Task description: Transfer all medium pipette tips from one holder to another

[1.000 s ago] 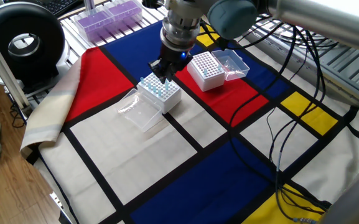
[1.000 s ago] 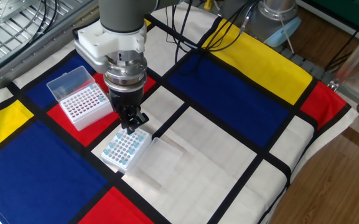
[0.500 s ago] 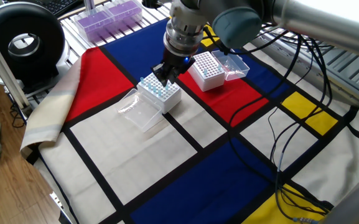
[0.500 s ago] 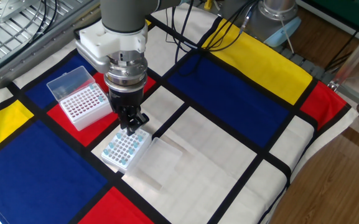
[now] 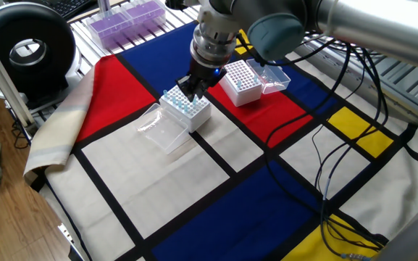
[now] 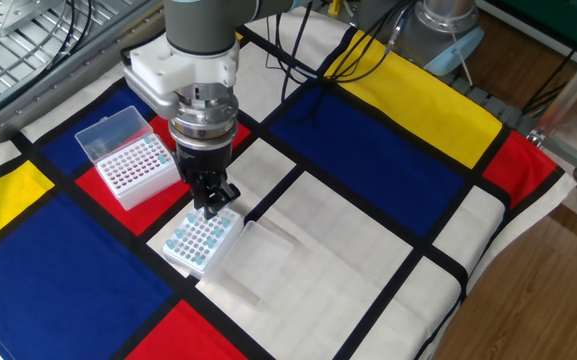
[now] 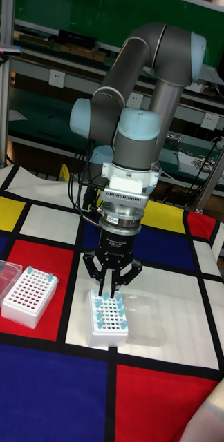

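Hovering my gripper (image 7: 112,295) just above the far edge of the rack (image 6: 201,243) w/ blue-topped medium pipette tips (image 7: 108,312), fingers close together, pointing down; can't tell if a tip's pinched. Other rack (image 5: 239,80), lid open, sits on the cloth's (image 6: 368,230) red patch nearby.

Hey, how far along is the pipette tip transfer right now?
Early, it seems. Done: only a few blue-topped tips stand in the rack on the red patch, and most of its holes are empty. In hand: the gripper is down over the other rack; whether it grips a tip is unclear. Left: the many tips in that rack.
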### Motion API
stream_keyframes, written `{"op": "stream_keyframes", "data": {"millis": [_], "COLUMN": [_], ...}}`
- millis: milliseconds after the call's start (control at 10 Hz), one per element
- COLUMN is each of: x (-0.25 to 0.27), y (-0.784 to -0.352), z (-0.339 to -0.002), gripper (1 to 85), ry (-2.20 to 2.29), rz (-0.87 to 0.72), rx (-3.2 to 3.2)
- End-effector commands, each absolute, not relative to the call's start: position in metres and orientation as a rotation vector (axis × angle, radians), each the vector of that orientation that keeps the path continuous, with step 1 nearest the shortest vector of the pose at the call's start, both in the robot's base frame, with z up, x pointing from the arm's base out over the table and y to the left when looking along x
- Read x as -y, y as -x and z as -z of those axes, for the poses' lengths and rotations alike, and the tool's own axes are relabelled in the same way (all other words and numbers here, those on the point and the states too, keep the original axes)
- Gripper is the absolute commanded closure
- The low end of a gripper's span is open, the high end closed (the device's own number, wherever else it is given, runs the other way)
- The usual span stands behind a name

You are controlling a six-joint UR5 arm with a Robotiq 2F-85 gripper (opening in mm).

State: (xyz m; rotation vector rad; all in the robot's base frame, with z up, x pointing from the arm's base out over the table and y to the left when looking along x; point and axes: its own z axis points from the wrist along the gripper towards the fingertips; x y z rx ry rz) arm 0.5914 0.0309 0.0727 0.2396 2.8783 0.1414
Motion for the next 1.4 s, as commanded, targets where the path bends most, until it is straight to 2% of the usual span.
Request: {"op": "stream_keyframes", "data": {"millis": [0,500,800,1300], "x": [-0.0315,-0.0295,-0.0267,-0.0258], "y": [-0.5936,-0.5928,-0.591,-0.592], "z": [-0.07,-0.0674,-0.0683,-0.0685], "gripper": [56.7,57.3,62.0,63.7], "ry": [-0.25,-0.252,-0.282,-0.303], "rz": [-0.152,-0.135,-0.11,-0.091], "rx": [-2.868,-2.866,-2.873,-2.873]}}
